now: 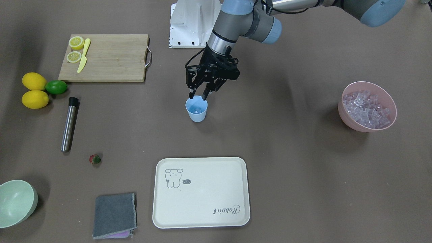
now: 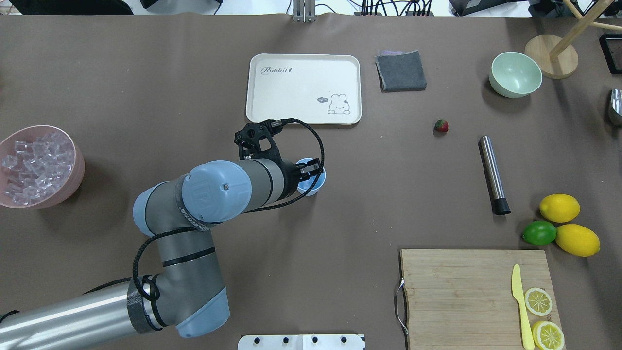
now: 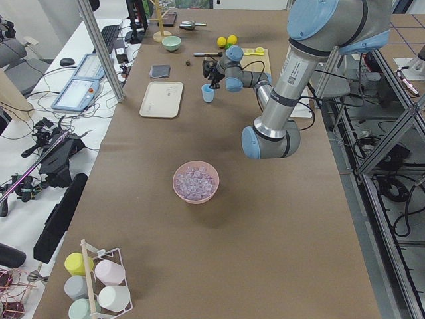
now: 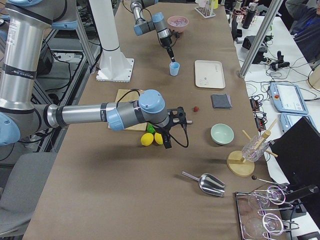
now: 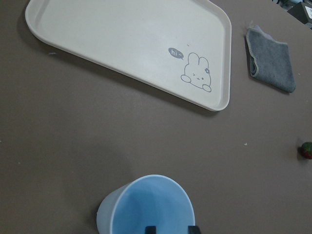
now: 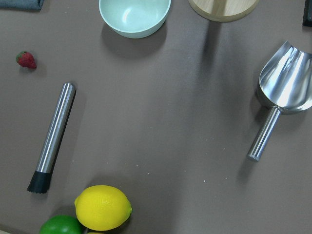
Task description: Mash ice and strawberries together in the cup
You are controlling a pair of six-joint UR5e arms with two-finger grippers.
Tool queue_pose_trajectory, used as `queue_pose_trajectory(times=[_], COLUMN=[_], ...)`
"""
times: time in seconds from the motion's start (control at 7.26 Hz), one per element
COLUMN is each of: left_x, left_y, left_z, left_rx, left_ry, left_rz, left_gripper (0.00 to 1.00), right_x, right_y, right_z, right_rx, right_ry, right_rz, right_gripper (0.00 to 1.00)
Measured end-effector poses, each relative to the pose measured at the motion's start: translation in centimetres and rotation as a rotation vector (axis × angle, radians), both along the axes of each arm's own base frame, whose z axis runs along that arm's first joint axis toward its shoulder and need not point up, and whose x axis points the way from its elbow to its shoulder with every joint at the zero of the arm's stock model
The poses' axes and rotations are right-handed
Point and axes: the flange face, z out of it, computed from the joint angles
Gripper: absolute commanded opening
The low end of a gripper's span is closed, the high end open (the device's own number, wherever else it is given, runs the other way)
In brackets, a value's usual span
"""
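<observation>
Two arms in view, only the left one is at the cup. The left gripper hangs nose-down right over it, fingertips at rim level on the robot-facing side of the mouth. Its jaws are apart with nothing between them.

The cup is upright. The ice is heaped in the pink bowl, well apart from the cup on the robot's left. There are faint glassy bits in the cup's bottom too, can't count them.

The strawberry is on the bare table, well apart from the cup, toward the robot's right and farther from the robot. The steel muddler lies flat near the strawberry, further out from the cup. The cream tray is near the cup on its far side, not touching.

The right gripper hovers well apart from the cup on the robot's right, by the lemons. It shows only from the side, so I can't tell whether its jaws are apart or together.
</observation>
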Motion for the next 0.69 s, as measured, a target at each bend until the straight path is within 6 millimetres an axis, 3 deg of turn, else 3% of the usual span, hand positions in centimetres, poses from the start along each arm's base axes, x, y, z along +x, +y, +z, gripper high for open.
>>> queue_pose_trajectory(times=[0.41,0.69], left_x=[-0.1,-1.9], left_y=[0.0,0.6], left_z=[0.9,3.4], left_rx=[-0.003,0.032], left_ry=[-0.026,-0.169], left_rz=[0.007,0.089], left_gripper=[0.99,0.99], right_x=[0.0,0.0], right_y=[0.2,0.4], right_z=[0.1,0.3], right_rx=[-0.004,-0.007], right_ry=[0.0,0.003], right_rz=[0.0,0.001], right_gripper=[1.0,1.0])
